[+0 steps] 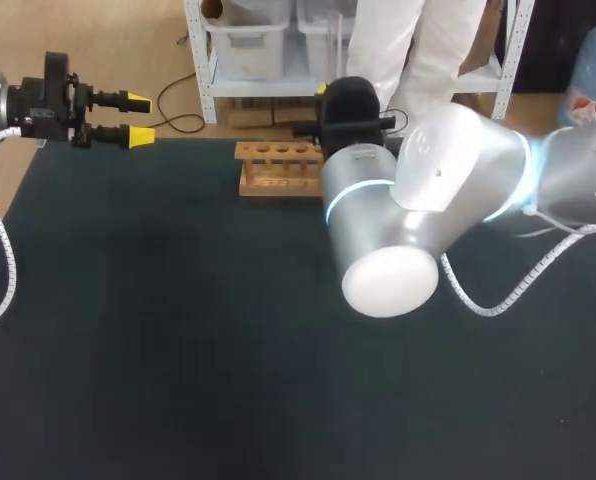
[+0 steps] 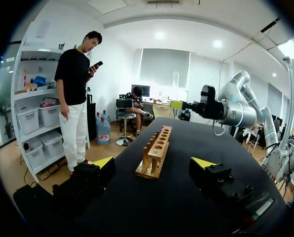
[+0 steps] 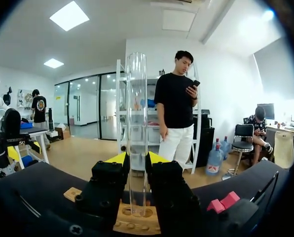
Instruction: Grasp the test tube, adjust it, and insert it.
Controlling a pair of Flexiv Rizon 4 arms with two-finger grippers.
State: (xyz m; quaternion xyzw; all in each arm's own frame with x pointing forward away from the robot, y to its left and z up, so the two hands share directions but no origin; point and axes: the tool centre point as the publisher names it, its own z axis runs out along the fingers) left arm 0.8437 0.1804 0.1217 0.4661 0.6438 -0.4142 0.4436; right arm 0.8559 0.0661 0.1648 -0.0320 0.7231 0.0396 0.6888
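Observation:
A clear test tube (image 3: 136, 98) stands upright between the yellow-tipped fingers of my right gripper (image 3: 137, 159), which is shut on it. Its lower end hangs right at a hole of the wooden rack (image 3: 137, 224); I cannot tell if it has entered. In the left wrist view the tube (image 2: 175, 81) rises above the right gripper (image 2: 179, 104), over the rack's (image 2: 157, 148) far end. From above, my right gripper and, faintly, the tube show beyond the arm, beside the rack (image 1: 275, 168). My left gripper (image 1: 140, 118) stands open and empty at the table's far left corner.
The black table (image 1: 178, 340) holds only the rack, near its far edge. A white coiled cable (image 1: 0, 240) hangs from my left arm along the table's left edge. Another coiled cable (image 1: 508, 290) loops under my right arm.

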